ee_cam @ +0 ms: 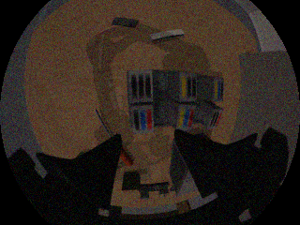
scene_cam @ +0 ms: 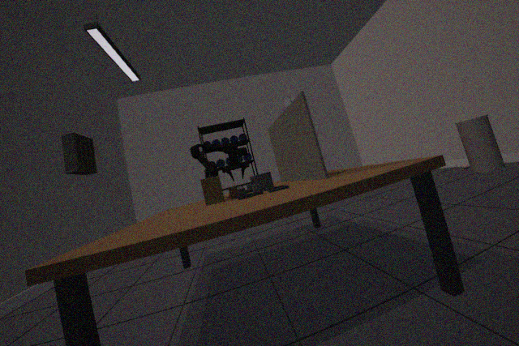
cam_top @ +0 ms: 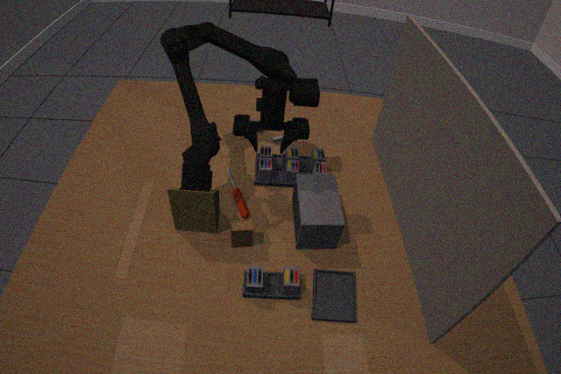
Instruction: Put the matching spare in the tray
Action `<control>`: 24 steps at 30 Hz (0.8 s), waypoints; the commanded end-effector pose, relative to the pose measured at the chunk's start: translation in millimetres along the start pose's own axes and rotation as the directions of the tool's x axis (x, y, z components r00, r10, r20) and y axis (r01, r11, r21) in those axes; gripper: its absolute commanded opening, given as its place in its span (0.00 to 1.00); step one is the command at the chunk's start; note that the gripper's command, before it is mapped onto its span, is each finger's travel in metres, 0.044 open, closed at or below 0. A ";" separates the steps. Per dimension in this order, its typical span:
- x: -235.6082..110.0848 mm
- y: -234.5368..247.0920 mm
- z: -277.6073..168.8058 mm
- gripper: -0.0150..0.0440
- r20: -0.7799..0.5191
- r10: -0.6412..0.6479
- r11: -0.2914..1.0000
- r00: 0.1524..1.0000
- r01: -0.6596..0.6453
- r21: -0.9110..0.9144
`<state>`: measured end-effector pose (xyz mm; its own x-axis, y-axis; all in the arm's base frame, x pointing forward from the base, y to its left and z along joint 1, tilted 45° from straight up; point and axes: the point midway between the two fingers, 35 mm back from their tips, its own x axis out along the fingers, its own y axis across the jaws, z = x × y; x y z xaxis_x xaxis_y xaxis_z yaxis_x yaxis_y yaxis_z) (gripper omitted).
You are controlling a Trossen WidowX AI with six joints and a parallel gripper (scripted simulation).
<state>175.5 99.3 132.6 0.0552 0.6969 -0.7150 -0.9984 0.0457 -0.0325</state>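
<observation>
My gripper [cam_top: 268,147] [scene_cam: 237,175] is open and empty, and hangs just above the back rack [cam_top: 272,176] [ee_cam: 164,112] of spare units. The rack holds several small grey spares with coloured stripes: a red-and-blue one [cam_top: 264,163] [ee_cam: 142,118] at the left, a yellow, blue and red one [cam_top: 292,165] [ee_cam: 187,116] in the middle, others at the right. The fingers straddle the rack's left half. The grey box-like mounted unit [cam_top: 316,211] stands in front of the rack. The dark flat tray [cam_top: 334,295] lies near the table's front. In the wrist view the fingers are dark shapes at the bottom.
A front rack [cam_top: 272,285] holds a blue-striped unit [cam_top: 254,276] and a yellow-red unit [cam_top: 291,276]. An orange screwdriver [cam_top: 239,202], a small dark block [cam_top: 241,237] and the arm's olive base block [cam_top: 195,209] lie left. A tall grey panel [cam_top: 448,171] stands at the right.
</observation>
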 end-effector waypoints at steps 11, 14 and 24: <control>20.0 -0.8 -1.2 0.76 -0.003 -0.001 1.000 1.000 0.001 -0.002; 25.0 -1.0 -1.4 0.76 -0.005 -0.001 1.000 1.000 0.001 -0.003; 41.4 -0.8 -1.4 0.76 -0.006 -0.002 1.000 1.000 0.002 -0.003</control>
<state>179.6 124.0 108.1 0.0615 0.6963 -0.7151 -0.9981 0.0423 -0.0447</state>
